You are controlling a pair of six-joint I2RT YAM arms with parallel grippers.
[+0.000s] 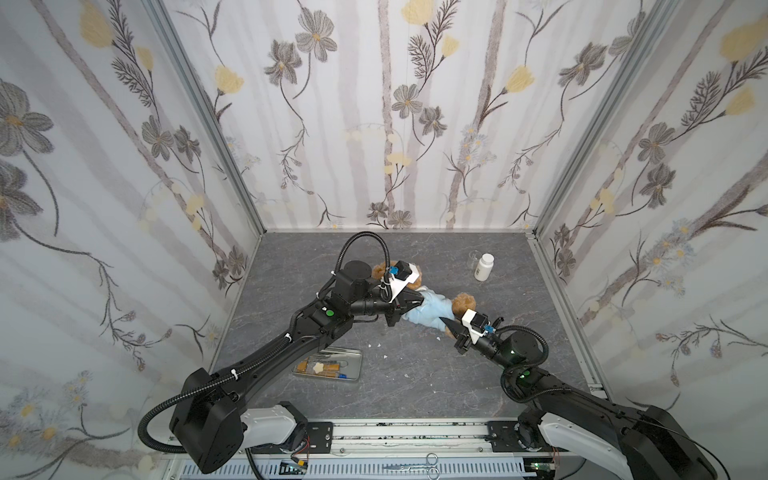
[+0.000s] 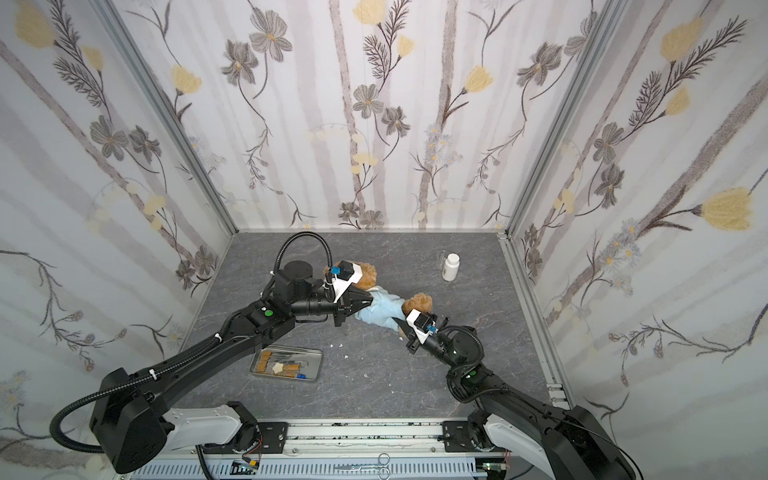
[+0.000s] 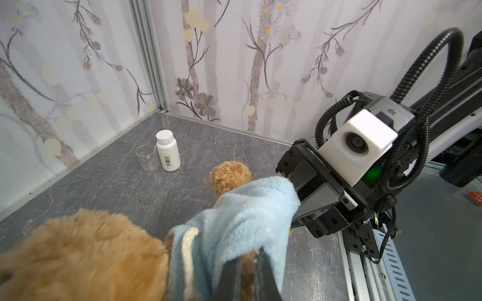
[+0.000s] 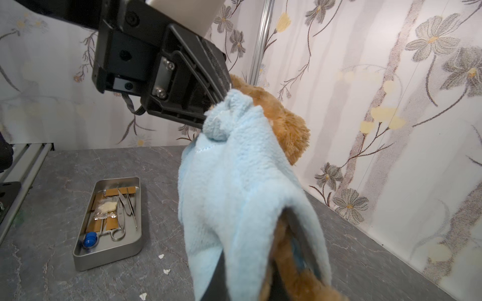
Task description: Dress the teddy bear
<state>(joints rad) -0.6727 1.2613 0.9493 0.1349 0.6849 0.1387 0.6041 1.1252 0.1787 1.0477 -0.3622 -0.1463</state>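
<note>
The teddy bear [image 1: 463, 301] [image 2: 419, 301] lies on the grey floor between my two grippers, with golden-brown fur showing at both ends. A light blue shirt [image 1: 430, 309] [image 2: 382, 309] covers its middle. My left gripper [image 1: 419, 300] [image 3: 250, 258] is shut on one end of the shirt [image 3: 234, 221], with brown fur pinched in; the bear's bulk [image 3: 78, 255] lies right beside it. My right gripper [image 1: 445, 321] [image 4: 250, 260] is shut on the opposite end of the shirt [image 4: 234, 187], and fur [image 4: 284, 122] shows beyond. The cloth hides most of both pairs of fingers.
A white bottle [image 1: 483, 267] and a clear beaker [image 1: 473, 257] stand at the back right. A metal tray [image 1: 353, 365] of instruments sits front left under the left arm. Small white scraps [image 1: 384, 356] dot the floor. Patterned walls enclose three sides.
</note>
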